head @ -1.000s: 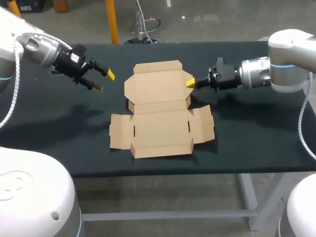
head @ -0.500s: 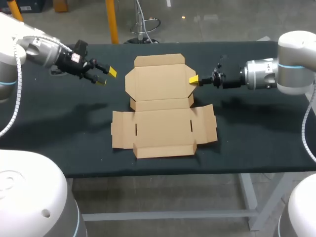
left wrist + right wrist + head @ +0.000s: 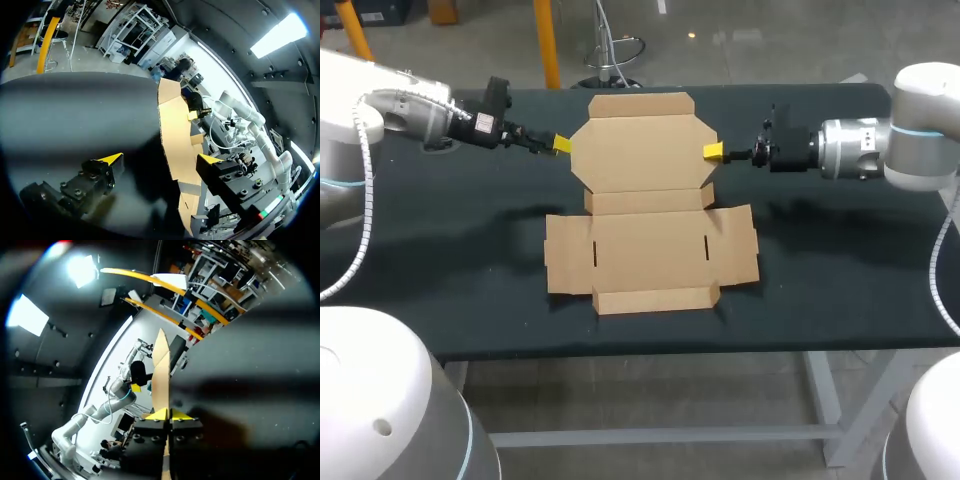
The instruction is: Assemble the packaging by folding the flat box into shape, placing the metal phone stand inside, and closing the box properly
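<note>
The flat box (image 3: 650, 235) lies mid-frame on the table (image 3: 840, 270), with its far panel tilted up. The right gripper (image 3: 713, 151) is pinched tight on that panel's right edge. The left gripper (image 3: 562, 144) stands spread apart at its left edge, with cardboard between the tips. The front flaps stop short of the table's near edge.

a robot lab: left arm (image 3: 405, 105), right arm (image 3: 860, 150), black table (image 3: 840, 270).
</note>
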Controlling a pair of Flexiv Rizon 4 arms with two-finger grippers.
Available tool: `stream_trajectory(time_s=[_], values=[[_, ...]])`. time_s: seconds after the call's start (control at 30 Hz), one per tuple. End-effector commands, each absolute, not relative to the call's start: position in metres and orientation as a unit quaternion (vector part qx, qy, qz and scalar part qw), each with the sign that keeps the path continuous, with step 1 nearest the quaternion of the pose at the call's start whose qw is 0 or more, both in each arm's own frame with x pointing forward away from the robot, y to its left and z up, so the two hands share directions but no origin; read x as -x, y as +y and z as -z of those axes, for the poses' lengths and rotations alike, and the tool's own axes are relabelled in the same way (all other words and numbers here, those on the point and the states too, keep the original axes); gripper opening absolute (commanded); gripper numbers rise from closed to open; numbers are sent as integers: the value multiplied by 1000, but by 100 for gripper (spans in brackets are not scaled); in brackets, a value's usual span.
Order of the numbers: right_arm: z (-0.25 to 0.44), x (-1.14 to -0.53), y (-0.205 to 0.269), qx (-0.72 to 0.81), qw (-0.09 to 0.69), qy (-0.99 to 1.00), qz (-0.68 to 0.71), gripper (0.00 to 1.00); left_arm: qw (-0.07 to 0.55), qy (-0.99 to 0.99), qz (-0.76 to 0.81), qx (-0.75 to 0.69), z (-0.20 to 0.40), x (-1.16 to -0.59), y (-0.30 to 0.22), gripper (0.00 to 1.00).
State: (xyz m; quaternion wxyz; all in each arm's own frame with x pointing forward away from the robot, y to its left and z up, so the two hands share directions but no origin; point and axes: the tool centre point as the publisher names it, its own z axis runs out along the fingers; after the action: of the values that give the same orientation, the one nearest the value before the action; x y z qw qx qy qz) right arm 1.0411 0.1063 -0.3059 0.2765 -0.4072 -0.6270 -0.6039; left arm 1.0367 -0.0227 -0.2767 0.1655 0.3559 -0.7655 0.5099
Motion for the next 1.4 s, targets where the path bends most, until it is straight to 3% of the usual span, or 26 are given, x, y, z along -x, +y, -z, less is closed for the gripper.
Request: stream_trajectory(time_s=[0.03, 0.37, 0.4, 0.43, 0.5, 0.6, 1.4], values=[[307, -1047, 106, 397, 279, -622, 615, 0, 167, -768, -517, -338, 280, -1045, -35, 100], [301, -1053, 109, 381, 270, -615, 636, 0, 170, -770, -537, -299, 274, -1046, -52, 99], [300, -1053, 110, 376, 270, -613, 640, 0, 171, -769, -542, -293, 274, -1047, -53, 80], [300, -1054, 111, 374, 268, -613, 642, 0, 174, -769, -545, -287, 273, -1047, -54, 70], [298, -1055, 112, 371, 269, -612, 645, 0, 176, -767, -549, -280, 274, -1047, -58, 56], [296, -1056, 114, 365, 267, -611, 650, 0, 180, -767, -555, -268, 274, -1048, -63, 48], [284, -1059, 124, 333, 257, -599, 681, 0, 198, -761, -582, -208, 271, -1048, -91, 27]])
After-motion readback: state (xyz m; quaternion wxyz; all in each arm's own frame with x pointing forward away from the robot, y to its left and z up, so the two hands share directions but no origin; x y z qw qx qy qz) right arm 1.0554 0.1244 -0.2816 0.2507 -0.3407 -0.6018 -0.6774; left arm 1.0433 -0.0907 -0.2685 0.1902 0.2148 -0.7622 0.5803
